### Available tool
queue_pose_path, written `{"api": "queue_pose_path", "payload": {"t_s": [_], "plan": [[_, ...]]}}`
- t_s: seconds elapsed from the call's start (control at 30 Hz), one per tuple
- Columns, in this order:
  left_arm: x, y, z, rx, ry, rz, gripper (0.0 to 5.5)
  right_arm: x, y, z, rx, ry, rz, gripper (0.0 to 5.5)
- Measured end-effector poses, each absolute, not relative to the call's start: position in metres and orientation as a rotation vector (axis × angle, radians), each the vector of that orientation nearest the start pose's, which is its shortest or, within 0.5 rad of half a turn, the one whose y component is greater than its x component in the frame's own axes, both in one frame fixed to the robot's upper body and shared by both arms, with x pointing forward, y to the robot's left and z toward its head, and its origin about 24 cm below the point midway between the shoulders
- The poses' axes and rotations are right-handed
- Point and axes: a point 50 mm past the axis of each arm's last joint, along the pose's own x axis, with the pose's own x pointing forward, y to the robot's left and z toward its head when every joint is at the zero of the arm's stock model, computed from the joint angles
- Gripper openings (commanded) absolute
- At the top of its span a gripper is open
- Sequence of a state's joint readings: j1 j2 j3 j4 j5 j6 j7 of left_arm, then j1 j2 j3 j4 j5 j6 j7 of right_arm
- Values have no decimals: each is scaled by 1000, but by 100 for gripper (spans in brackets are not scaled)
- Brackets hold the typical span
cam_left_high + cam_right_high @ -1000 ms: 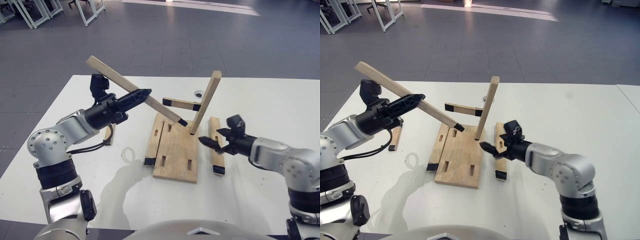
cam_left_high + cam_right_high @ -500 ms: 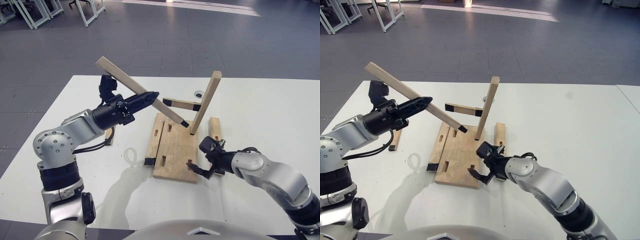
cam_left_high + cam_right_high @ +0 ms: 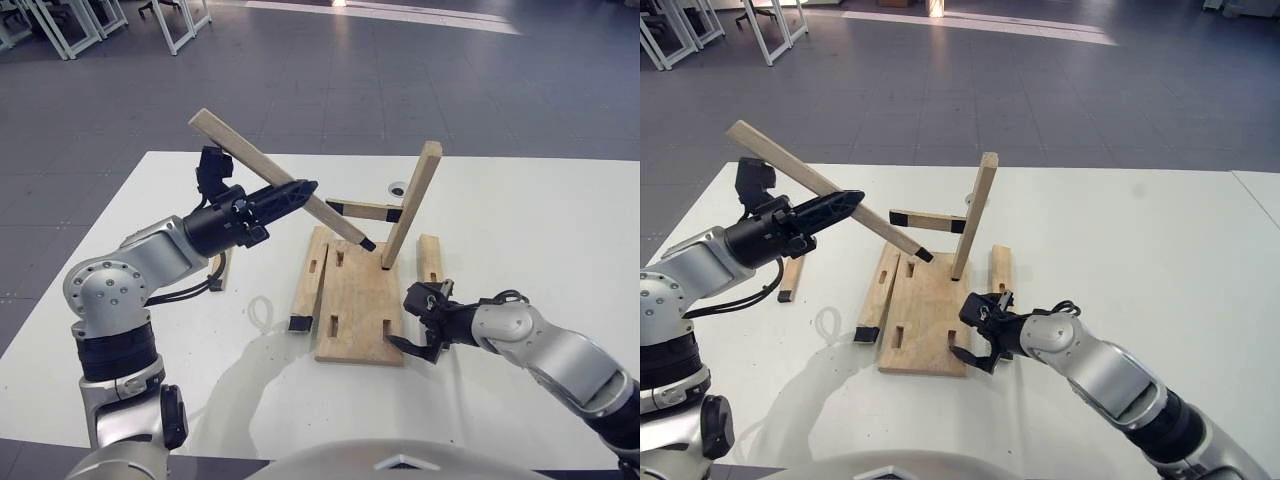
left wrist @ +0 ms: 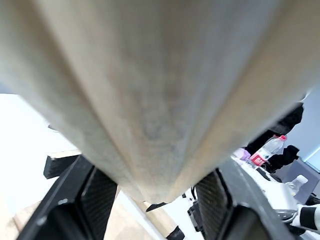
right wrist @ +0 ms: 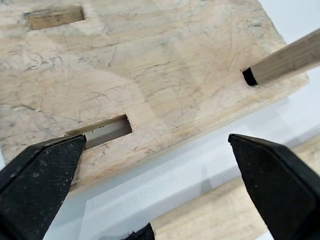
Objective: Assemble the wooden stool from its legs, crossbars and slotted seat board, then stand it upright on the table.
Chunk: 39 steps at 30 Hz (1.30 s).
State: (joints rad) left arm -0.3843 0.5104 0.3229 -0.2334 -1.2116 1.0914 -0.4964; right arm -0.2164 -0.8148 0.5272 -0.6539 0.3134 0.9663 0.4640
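The left gripper (image 3: pixel 290 192) is closed around a leg (image 3: pixel 240 160) near its middle. It holds the leg aloft at a slant, with the black-tipped lower end hanging over the far end of the seat board (image 3: pixel 355 300). The right gripper (image 3: pixel 408 322) is spread wide at the board's near right corner, and the right wrist view shows an empty slot (image 5: pixel 105 131) between its jaws. The board lies flat on the desk (image 3: pixel 520 220). An upright leg (image 3: pixel 410 205) is already seated in a far slot, and a crossbar (image 3: pixel 365 209) juts from it. A left spare leg (image 3: pixel 308 285) lies against the board's left edge and a right spare leg (image 3: pixel 430 255) lies just beside its right edge. The step in hand looks like seating the held leg. It would go best if the right gripper first pins the board so it cannot skid, while the left tips the leg nearer vertical and lines its end squarely over a slot before pressing down. Compared with a second ago, the right gripper has come from beside the right spare leg to the board's corner. The board's near end has slid slightly rightward, and the held leg has edged closer to the board.
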Motion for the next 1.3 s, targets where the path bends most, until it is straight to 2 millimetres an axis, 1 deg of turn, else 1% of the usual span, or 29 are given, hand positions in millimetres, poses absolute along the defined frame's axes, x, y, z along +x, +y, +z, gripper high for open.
{"api": "queue_pose_path", "payload": {"t_s": [0.07, 0.17, 0.23, 0.37, 0.43, 0.5, 0.63, 0.77, 0.87, 1.03, 1.2, 1.3], "plan": [[260, 185, 181, -519, 217, -1000, 207, 204, -139, 87, -643, 601, 996, 526], [252, 189, 174, -469, 270, -1025, 207, 208, -162, 89, -699, 623, 1012, 526], [247, 192, 169, -432, 304, -1056, 207, 210, -173, 90, -718, 626, 1039, 526], [240, 196, 157, -342, 381, -1103, 207, 214, -187, 90, -748, 605, 1148, 526], [243, 193, 149, -273, 374, -1106, 207, 216, -193, 90, -751, 589, 1200, 526], [247, 190, 142, -238, 347, -1098, 207, 217, -195, 90, -760, 581, 1229, 526], [254, 181, 128, -268, 316, -1133, 207, 219, -198, 89, -760, 574, 1253, 526], [262, 177, 123, -274, 318, -1190, 207, 221, -199, 89, -762, 570, 1270, 526], [269, 181, 121, -263, 325, -1191, 207, 222, -200, 90, -779, 574, 1286, 526], [279, 186, 107, -278, 361, -1176, 207, 223, -200, 92, -789, 581, 1303, 526], [282, 171, 97, -315, 338, -1193, 207, 224, -198, 92, -800, 579, 1321, 526], [284, 170, 96, -317, 336, -1199, 207, 224, -197, 92, -792, 580, 1328, 526]]}}
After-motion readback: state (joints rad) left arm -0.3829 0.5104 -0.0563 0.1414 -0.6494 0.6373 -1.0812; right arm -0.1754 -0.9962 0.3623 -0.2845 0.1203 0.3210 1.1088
